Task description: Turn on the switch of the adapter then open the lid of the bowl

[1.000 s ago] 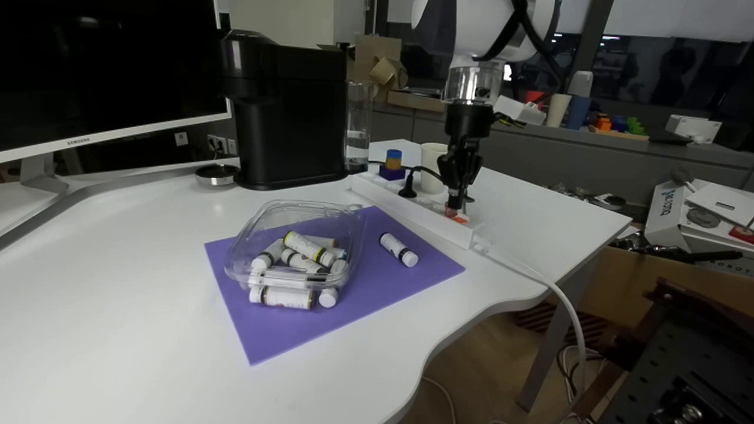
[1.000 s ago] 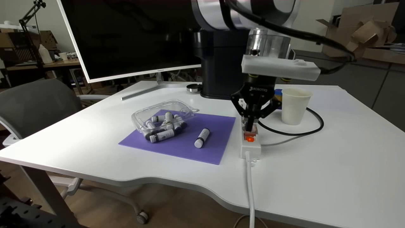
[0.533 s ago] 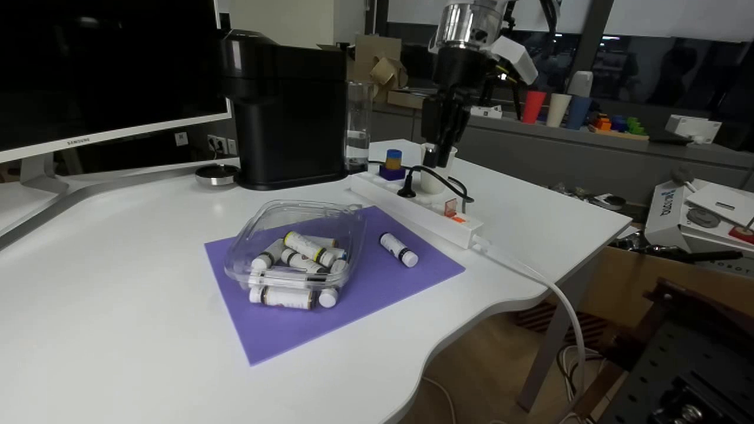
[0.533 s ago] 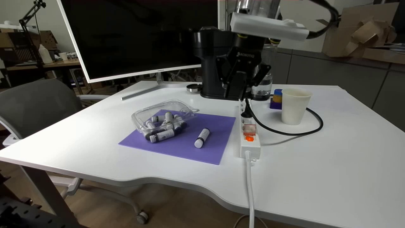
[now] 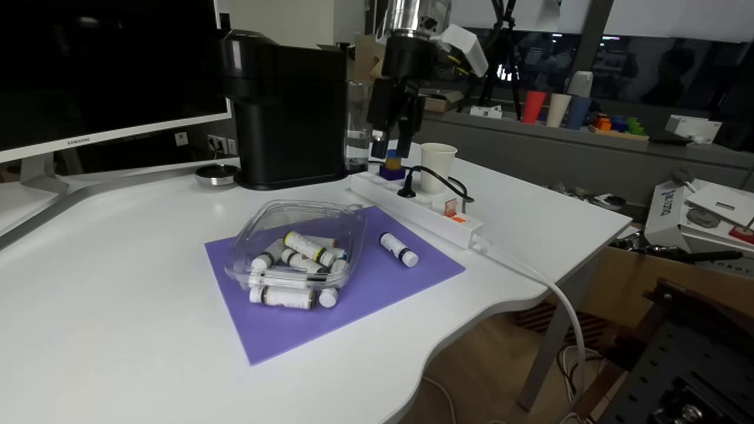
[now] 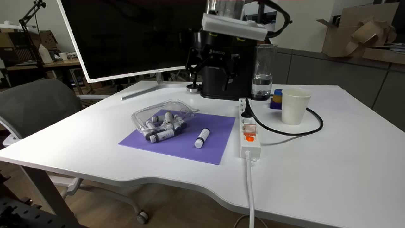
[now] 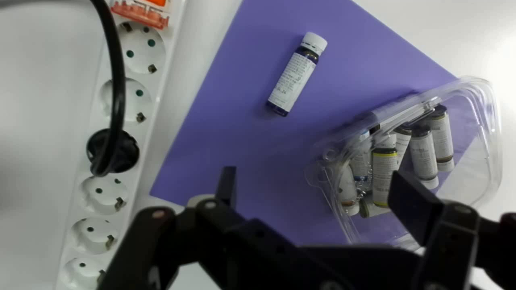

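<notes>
The adapter (image 6: 245, 148) is a white power strip with a bright orange switch (image 6: 249, 138). Its see-through red flap (image 5: 450, 207) stands raised beside the switch. On the purple mat lies the clear bowl (image 5: 294, 281) with several small bottles inside. A clear lid (image 5: 277, 215) appears to cover it, though the seam is hard to make out through the plastic. My gripper (image 6: 210, 83) hangs in the air, away from the switch, its jaws wide apart and holding nothing. In the wrist view the open gripper (image 7: 318, 197) is over the mat, with one finger across the bowl's image.
One loose bottle (image 5: 399, 249) lies on the purple mat (image 5: 330, 330). A black plug (image 5: 406, 189) and a paper cup (image 6: 295, 106) are by the strip. A tall black machine (image 5: 288, 118), a monitor (image 5: 106, 65) and a stacked block piece (image 6: 276, 99) stand further back.
My gripper has risen off the adapter's switch and moved toward the black machine, and its fingers have spread from shut to open. Bowl and lid have not moved.
</notes>
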Tool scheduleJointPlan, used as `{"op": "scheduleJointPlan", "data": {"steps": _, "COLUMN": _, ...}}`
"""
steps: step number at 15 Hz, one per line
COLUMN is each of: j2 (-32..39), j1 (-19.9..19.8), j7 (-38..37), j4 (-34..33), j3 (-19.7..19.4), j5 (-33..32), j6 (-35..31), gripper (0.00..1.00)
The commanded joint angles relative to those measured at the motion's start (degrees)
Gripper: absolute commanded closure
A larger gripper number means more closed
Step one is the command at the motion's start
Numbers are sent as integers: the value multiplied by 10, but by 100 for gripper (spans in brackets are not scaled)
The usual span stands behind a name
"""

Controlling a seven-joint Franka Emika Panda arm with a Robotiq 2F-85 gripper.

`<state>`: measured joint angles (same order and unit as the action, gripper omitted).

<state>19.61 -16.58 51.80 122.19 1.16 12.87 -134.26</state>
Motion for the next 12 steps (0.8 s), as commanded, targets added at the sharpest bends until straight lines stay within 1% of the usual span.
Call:
{"op": "scheduleJointPlan", "data": {"steps": 1, "j2": 32, "j1": 31, "j7": -16, "j4": -23, "j3": 4, "j5": -2, "j6": -26, "gripper": 0}}
{"op": "scheduleJointPlan", "data": {"steps": 3, "j2": 52, "j1": 45, "j7": -29, "j4": -36, "j3": 8, "j5": -5, "j6": -42, "gripper": 0}}
{"op": "scheduleJointPlan", "data": {"steps": 6, "j2": 86, "j1": 52, "j7": -48, "j4": -67, "j3": 12, "j5": -7, "j6": -23, "gripper": 0}}
{"op": "scheduleJointPlan", "data": {"steps": 7, "j2": 63, "j1": 46, "j7": -25, "j4": -33, "j3": 17, "j5": -7, "j6": -42, "gripper": 0}}
{"op": "scheduleJointPlan", "data": {"steps": 11, "j2": 86, "j1": 46, "j7": -32, "j4": -52, "j3": 21, "j5": -8, "j6": -41, "gripper": 0}}
{"op": "scheduleJointPlan", "data": {"steps": 12, "j2": 92, "j1": 45, "j7": -33, "j4": -55, "j3": 17, "j5": -13, "j6": -36, "gripper": 0}}
